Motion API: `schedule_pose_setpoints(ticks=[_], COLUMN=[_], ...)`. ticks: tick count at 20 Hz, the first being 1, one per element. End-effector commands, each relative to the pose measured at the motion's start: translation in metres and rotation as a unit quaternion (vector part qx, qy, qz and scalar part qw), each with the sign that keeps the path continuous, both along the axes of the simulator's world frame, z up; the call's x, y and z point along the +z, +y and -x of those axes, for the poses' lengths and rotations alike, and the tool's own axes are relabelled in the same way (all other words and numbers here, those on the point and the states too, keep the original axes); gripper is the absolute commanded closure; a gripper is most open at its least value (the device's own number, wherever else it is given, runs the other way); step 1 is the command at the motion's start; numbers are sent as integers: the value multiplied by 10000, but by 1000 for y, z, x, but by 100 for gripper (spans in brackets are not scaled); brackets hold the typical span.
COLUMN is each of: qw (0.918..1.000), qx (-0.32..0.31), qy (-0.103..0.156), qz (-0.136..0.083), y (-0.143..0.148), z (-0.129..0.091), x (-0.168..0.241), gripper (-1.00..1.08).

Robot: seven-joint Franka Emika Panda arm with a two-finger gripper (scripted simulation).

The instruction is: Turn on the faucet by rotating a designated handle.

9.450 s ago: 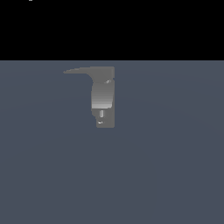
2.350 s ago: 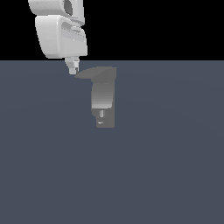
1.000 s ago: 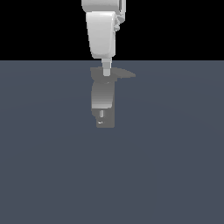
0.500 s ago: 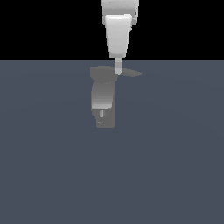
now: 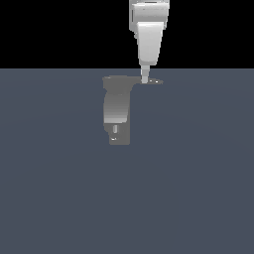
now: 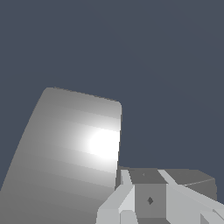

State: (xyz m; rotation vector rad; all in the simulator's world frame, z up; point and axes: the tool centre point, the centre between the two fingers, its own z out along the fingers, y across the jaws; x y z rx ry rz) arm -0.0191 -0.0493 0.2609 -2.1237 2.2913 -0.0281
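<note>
The white arm is coming straight down from the top edge of the exterior view, a little toward the exterior view's right. The gripper (image 5: 145, 79) is pointing downward, narrowing to a thin tip. The fingers (image 6: 120, 199) are looking spread apart, with a gap showing between them.

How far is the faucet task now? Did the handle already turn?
Done: the handle has swung from the exterior view's left of the faucet over to its right. In hand: the gripper presses at the handle. Left: I cannot tell whether more rotation is needed.
</note>
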Motion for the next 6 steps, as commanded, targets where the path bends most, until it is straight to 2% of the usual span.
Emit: schedule_pose_setpoints(ticks=[1, 6], qw=[9999, 9998], qx=[-137, -158], qy=[99, 120], qz=[-7, -8], y=[-24, -39], z=[-1, -10], x=[-10, -12], gripper=[108, 108])
